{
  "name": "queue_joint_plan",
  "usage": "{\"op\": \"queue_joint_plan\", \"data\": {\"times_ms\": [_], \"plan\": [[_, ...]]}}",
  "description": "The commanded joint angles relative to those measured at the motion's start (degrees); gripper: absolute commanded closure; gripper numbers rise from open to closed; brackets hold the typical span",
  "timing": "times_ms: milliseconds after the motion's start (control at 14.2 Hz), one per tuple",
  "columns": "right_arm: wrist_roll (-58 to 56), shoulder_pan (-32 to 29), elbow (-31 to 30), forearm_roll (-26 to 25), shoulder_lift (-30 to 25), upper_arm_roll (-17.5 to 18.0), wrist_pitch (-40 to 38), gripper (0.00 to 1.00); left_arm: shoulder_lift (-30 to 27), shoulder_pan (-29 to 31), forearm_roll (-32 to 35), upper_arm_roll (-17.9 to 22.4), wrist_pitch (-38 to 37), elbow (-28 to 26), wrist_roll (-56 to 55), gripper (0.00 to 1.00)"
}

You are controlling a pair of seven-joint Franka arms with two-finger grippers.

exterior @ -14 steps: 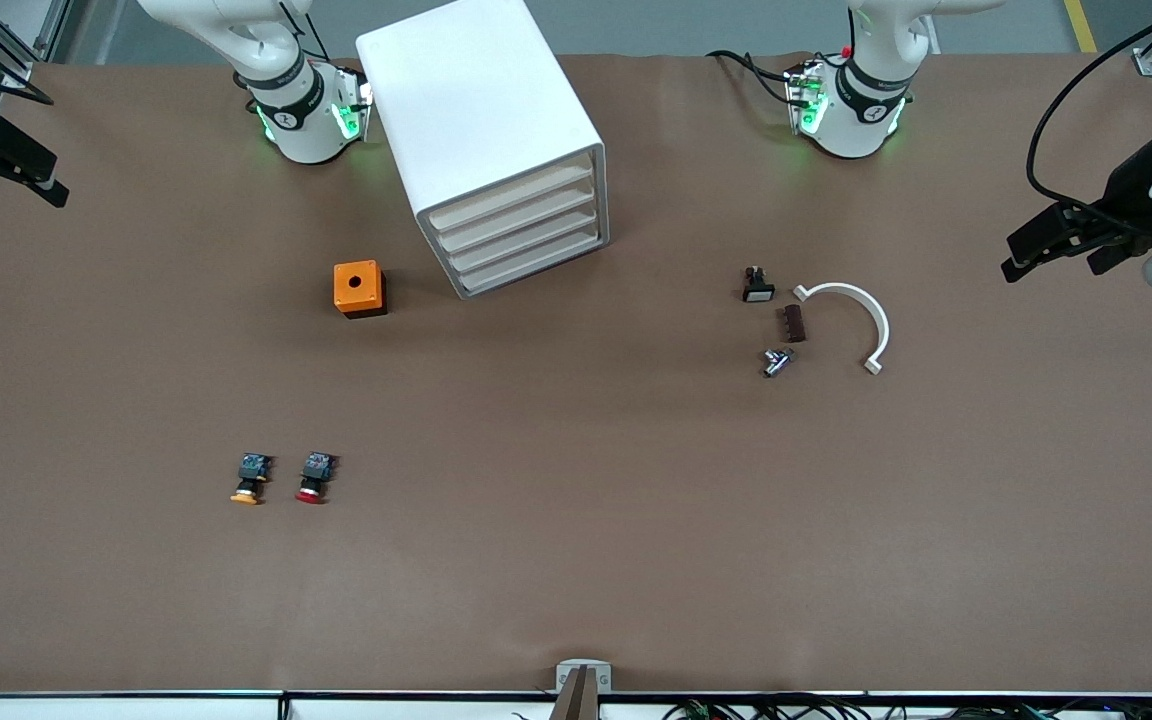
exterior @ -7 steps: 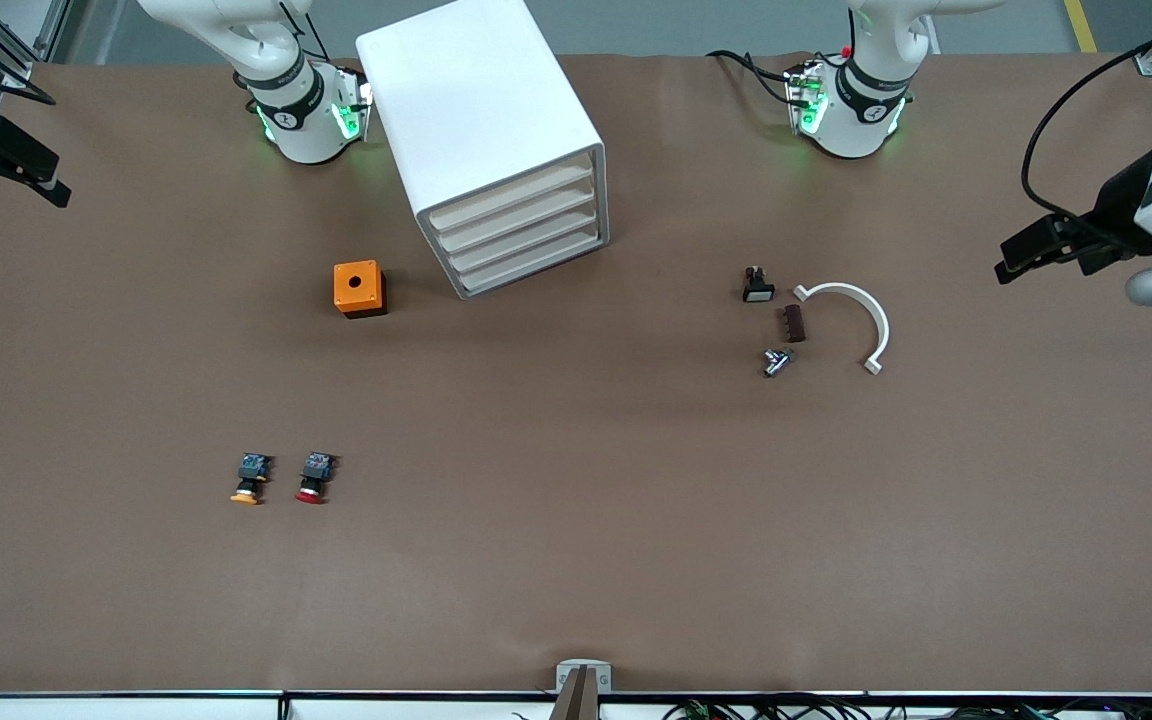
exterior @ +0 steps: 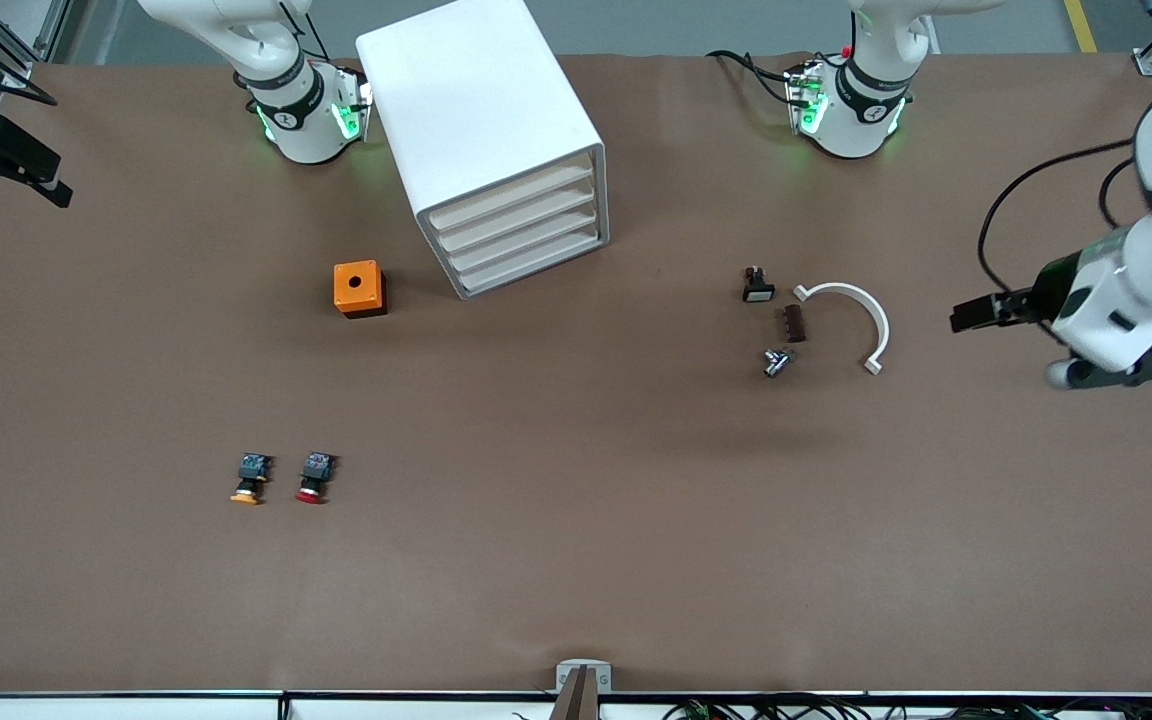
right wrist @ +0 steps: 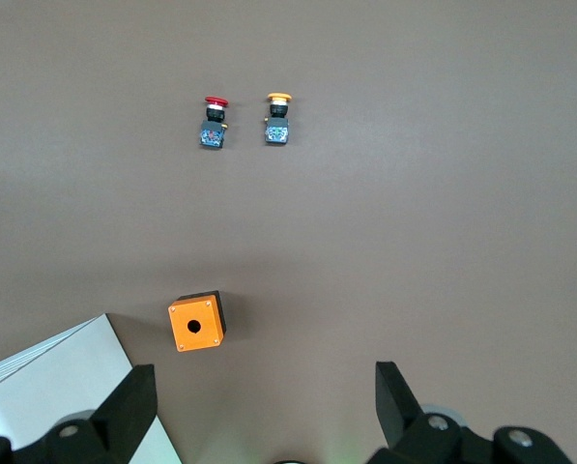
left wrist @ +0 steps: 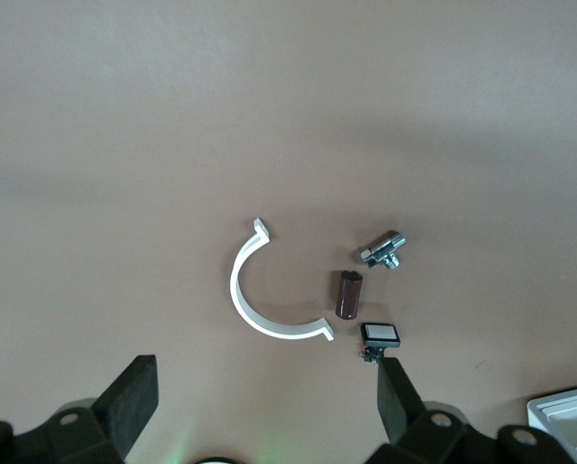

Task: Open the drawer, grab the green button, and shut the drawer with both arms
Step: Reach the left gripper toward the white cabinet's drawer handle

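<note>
The white cabinet (exterior: pixel 481 120) stands near the right arm's base, and all four of its drawers are shut. The lowest drawer (exterior: pixel 536 263) is just above the table. No green-capped button is in view. My left gripper (exterior: pixel 971 314) is open and empty in the air at the left arm's end of the table, beside the white half-ring (exterior: pixel 861 312). In the left wrist view its fingers (left wrist: pixel 133 396) stand wide apart. My right gripper (exterior: pixel 41 175) is open and empty, up at the right arm's end of the table. A corner of the cabinet also shows in the right wrist view (right wrist: pixel 56 387).
An orange box (exterior: pixel 359 288) sits beside the cabinet. The yellow-capped button (exterior: pixel 250 479) and the red-capped button (exterior: pixel 313 478) lie nearer the front camera. Beside the half-ring lie a black switch (exterior: pixel 757 285), a brown piece (exterior: pixel 794 323) and a metal bolt (exterior: pixel 776 361).
My left arm has swung in from the table's end toward the half-ring, and its gripper now sits lower in the front view. The right arm has not moved.
</note>
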Motion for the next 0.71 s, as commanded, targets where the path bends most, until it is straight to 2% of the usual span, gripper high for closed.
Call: {"op": "queue_joint_plan", "data": {"times_ms": [0, 212, 494, 635], "plan": [[-0.1, -1.0, -1.2, 1.0, -1.5, 0.7, 0.4, 0.00, 5.2, -1.6, -1.2, -0.6, -0.3, 2.8, 0.2, 0.01], [-0.1, -1.0, -1.2, 1.0, -1.5, 0.7, 0.4, 0.00, 10.2, -5.1, -5.0, -0.6, -1.0, 7.1, -3.8, 0.00], [-0.1, -1.0, -1.2, 1.0, -1.5, 0.7, 0.4, 0.00, 15.2, -11.4, -11.3, -0.6, -1.2, 9.5, -22.4, 0.01], [-0.1, -1.0, -1.2, 1.0, -1.5, 0.7, 0.4, 0.00, 18.3, -14.8, -16.3, -0.5, -1.6, 10.0, -37.2, 0.00]]}}
